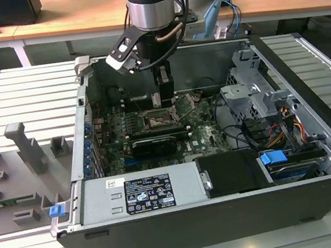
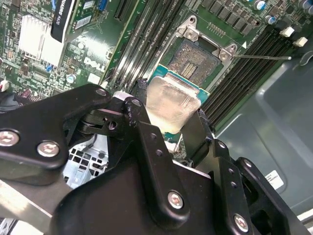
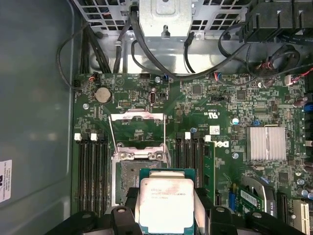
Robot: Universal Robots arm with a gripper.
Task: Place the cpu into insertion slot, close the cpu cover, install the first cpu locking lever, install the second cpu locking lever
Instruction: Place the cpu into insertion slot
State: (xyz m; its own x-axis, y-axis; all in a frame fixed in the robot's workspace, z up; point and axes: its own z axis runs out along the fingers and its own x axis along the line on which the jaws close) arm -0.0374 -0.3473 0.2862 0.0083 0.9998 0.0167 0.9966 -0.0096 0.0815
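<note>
The tool (image 2: 170, 111) pinches the cpu (image 2: 172, 98) by two opposite edges, its silvery top showing in both wrist views. Just ahead of the fingertips lies the open socket (image 3: 128, 176), with the cpu cover (image 3: 137, 117) swung open beyond it.
</note>
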